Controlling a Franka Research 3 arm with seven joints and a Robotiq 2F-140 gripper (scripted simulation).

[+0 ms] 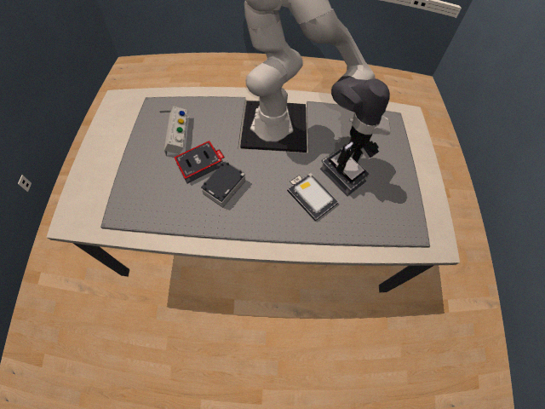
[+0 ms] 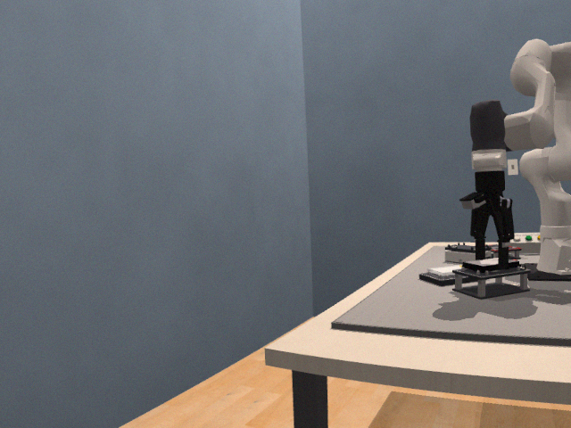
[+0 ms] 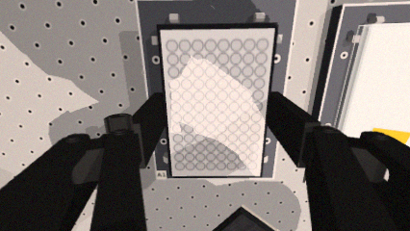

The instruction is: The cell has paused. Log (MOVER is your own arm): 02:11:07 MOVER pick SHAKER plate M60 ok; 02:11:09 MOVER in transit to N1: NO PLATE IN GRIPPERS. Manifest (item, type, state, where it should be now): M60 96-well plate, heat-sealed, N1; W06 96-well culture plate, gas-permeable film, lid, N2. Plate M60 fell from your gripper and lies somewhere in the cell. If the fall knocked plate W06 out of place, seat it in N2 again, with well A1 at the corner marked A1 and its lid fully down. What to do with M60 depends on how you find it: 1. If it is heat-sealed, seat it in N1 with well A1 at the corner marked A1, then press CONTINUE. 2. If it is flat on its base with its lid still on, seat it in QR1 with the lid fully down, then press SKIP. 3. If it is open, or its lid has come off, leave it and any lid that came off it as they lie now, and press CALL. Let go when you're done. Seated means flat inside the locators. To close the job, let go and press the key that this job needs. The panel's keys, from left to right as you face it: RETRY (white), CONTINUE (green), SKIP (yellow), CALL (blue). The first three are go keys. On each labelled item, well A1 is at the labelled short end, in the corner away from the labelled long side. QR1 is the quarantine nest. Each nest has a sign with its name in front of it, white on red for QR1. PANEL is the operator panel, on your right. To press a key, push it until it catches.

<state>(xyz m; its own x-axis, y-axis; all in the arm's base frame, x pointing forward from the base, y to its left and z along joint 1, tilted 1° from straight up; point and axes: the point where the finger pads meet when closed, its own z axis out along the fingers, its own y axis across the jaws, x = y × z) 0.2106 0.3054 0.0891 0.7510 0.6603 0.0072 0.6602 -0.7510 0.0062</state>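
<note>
Clamped across the long sides of the sealed 96-well plate (image 3: 217,103), the end effector (image 3: 217,120) shows a black finger (image 3: 154,120) on the left of the wrist view and another on the right, both pressed against the plate's edges. That plate lies over a raised dark nest (image 1: 345,178) at the right of centre in the top view; whether it sits fully flat inside the locators cannot be told.

Going left to right across the table (image 1: 79,206) in the top view: the operator panel (image 1: 176,129) lies at upper left with its blue, yellow, green and white keys in a row. Just below it is the red-bordered quarantine nest (image 1: 198,159), and touching that nest's lower right corner stands a dark box-like unit (image 1: 223,183). Further right, a white lidded plate (image 1: 313,194) with a yellow label rests in its nest, just beside the nest under the end effector.
</note>
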